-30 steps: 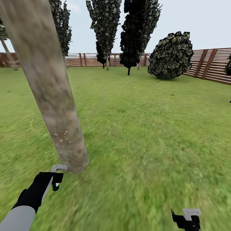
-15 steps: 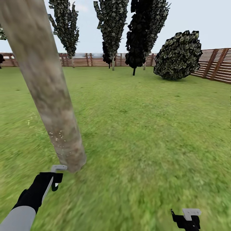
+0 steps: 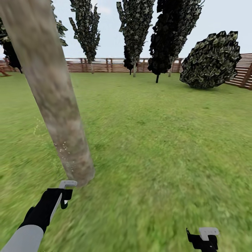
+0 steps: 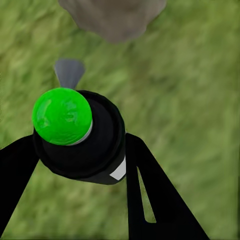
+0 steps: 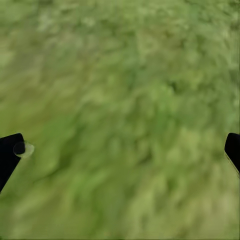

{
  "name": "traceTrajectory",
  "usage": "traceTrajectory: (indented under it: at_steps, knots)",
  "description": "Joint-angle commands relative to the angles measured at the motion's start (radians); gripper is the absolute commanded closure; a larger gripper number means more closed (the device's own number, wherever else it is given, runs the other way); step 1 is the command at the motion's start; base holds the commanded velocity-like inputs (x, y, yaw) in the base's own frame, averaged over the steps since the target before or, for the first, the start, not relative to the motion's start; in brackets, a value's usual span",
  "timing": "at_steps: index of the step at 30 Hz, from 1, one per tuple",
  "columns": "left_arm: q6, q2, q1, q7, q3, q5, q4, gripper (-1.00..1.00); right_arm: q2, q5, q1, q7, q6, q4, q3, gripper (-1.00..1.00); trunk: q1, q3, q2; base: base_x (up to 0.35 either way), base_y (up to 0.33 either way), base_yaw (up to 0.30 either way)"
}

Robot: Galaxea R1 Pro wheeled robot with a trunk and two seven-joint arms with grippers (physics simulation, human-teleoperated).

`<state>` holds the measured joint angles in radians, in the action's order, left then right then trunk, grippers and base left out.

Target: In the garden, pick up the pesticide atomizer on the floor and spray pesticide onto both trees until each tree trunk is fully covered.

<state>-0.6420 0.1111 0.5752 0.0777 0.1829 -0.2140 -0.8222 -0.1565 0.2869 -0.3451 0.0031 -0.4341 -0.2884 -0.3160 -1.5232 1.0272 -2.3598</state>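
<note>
Small black pesticide atomizer with a bright green cap sits clamped between the two black fingers of the left gripper, fingers closed against its sides. In the head view the left gripper hangs just beside the base of the thick, pale grey-beige mottled tree trunk, which leans up and away toward the upper left. The same trunk base shows ahead of the bottle in the left wrist view.

Progress, as judged: pick-up done. Fine pale specks dot the lower trunk, probably spray droplets; coverage looks partial and low down. The upper trunk and the second tree remain to be done.

Right gripper low over blurry green grass; fingers spread wide, nothing between them.

Versus earlier frames: the round dark bush, the distant dark-foliage trees and the brown slatted fence sit further right, so the camera has turned left. Arms barely changed.
</note>
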Motion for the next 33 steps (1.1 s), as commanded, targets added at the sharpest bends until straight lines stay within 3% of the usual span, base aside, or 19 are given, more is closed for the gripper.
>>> traceTrajectory:
  at_steps: [1,5,17,33]
  knots:
    - [0.000,0.000,0.000,0.001,0.000,0.000,0.000,1.00,0.000,0.000,0.000,0.000,0.000,0.000,0.000,-1.00,0.000,0.000,0.000,0.178,-0.244,0.278]
    - [0.001,0.001,0.000,0.001,0.001,0.000,0.000,1.00,0.000,0.000,0.000,0.001,0.000,0.000,0.000,-1.00,0.000,0.000,0.000,0.190,-0.235,0.240]
    - [0.001,0.001,0.000,0.001,0.001,0.001,-0.002,1.00,0.000,0.000,0.000,0.002,0.000,0.000,0.000,-1.00,0.000,0.000,0.000,0.090,-0.259,0.025]
    - [0.001,0.002,0.000,-0.001,0.006,0.001,-0.002,1.00,0.000,0.001,0.000,0.002,0.000,0.000,0.000,-1.00,0.000,0.000,0.000,0.083,-0.259,0.268]
